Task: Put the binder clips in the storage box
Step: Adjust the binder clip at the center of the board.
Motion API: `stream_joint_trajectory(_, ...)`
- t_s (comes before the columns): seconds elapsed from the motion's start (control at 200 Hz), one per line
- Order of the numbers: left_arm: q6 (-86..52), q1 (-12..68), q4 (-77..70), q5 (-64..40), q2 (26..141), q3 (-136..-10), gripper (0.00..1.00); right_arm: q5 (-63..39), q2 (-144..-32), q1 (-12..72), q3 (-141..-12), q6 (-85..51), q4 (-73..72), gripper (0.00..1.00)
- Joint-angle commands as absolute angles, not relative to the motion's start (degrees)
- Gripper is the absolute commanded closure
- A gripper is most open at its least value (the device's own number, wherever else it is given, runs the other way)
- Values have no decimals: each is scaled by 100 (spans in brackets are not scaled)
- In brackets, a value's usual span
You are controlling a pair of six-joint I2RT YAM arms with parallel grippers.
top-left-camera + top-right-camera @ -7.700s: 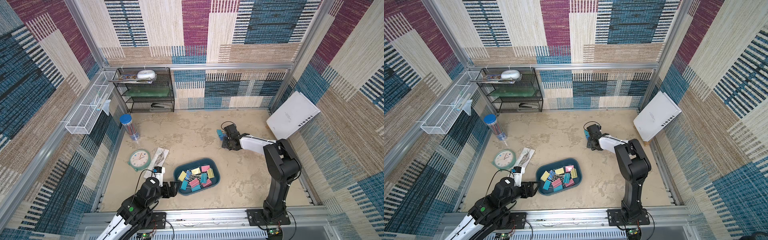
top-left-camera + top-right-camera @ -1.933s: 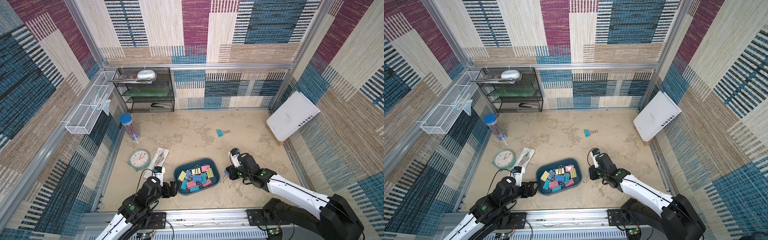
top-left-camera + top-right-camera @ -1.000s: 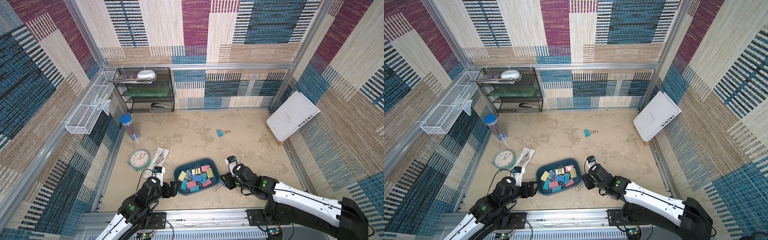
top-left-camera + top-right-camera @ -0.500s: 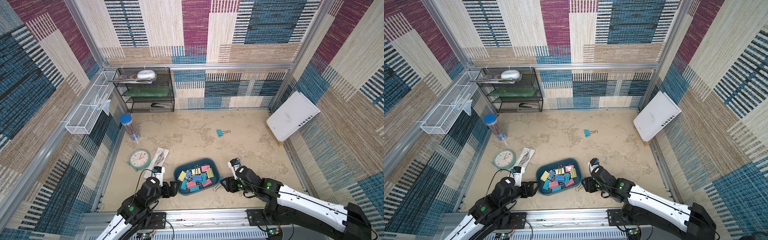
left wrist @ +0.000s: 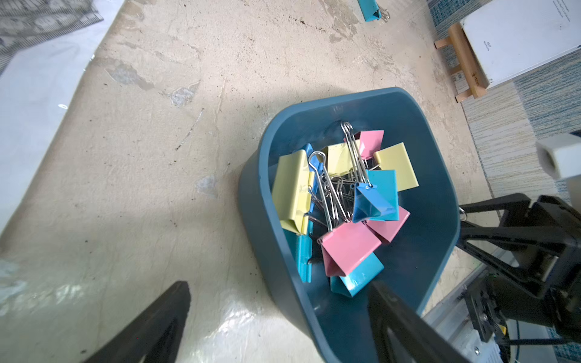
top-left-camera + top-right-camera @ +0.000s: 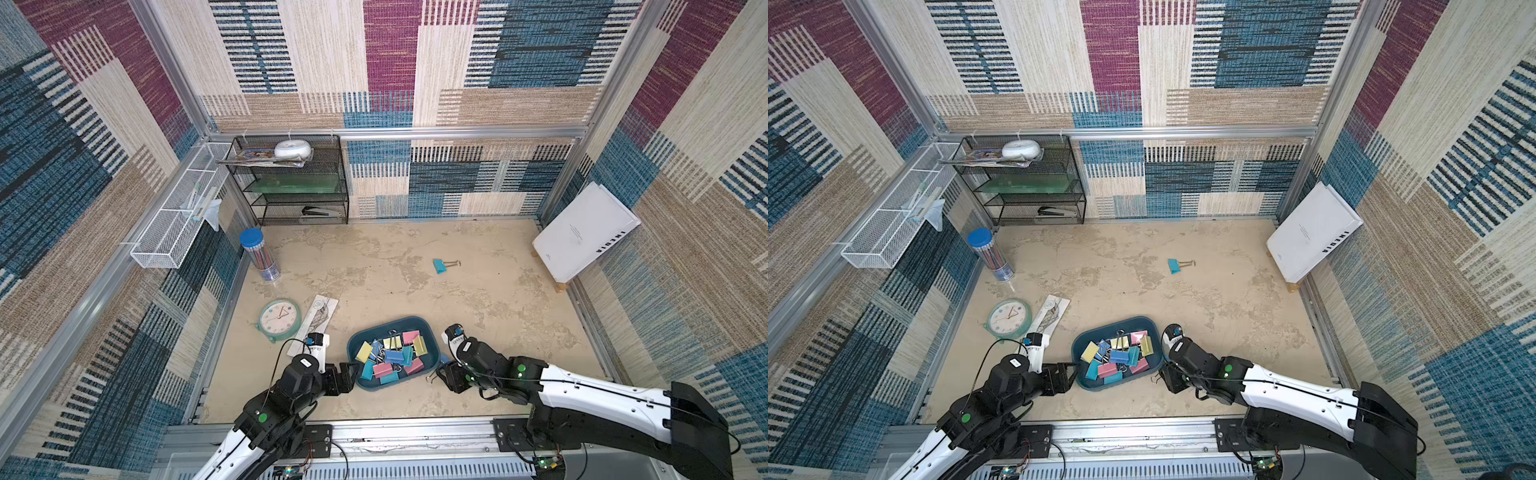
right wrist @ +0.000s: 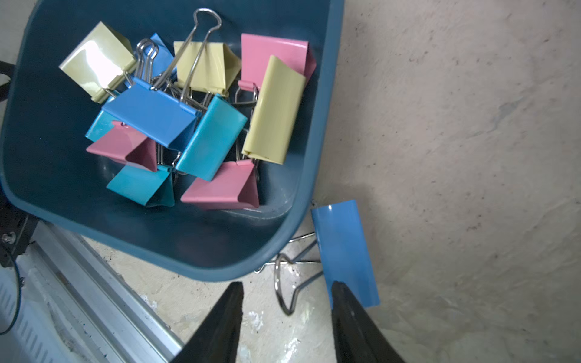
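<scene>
Low over a blue clip (image 7: pixel 344 248) on the tabletop (image 7: pixel 456 157), just outside the box (image 7: pixel 220 239).
Right hand (image 7: pixel 286 284) half open, wire handle (image 7: pixel 276 283) between its fingers (image 7: pixel 349 314).

**Binder clips** (image 7: pixel 151 113) — thirteen visible: eleven in the single storage box (image 7: pixel 188 239) (three yellow, three pink, three teal, two blue), one blue clip (image 7: pixel 344 248) just beside it, one teal clip (image 6: pixel 439 266) lying apart. One clock (image 6: pixel 279 320), one mesh rack (image 6: pixel 332 153), one wire basket (image 6: pixel 166 245).
</scene>
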State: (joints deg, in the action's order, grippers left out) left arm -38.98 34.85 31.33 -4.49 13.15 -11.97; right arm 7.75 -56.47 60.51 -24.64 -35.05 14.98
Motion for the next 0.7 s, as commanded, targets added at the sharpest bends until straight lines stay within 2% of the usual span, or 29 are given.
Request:
stream_joint_trajectory(0.0, -3881, 3480, 3110, -483, 1309, -1170, 8, 1214, -5814, 6198, -2618, -3274, 1416, 51)
stream_joint_trajectory(0.105, -3880, 3480, 3111, -483, 1306, -1170, 8, 1275, -6096, 6270, -2722, -3169, 1414, 55)
stream_joint_trajectory(0.275, -3876, 3480, 3111, -480, 1303, -1170, 8, 1532, -6415, 6523, -2890, -3109, 1432, 77)
stream_joint_trajectory(0.556, -3883, 3482, 3112, -492, 1300, -1169, 8, 1869, -6834, 6778, -3149, -3004, 1512, 100)
stream_joint_trajectory(0.696, -3885, 3480, 3119, -503, 1303, -1169, 8, 2124, -7351, 7052, -3505, -2958, 1743, 100)
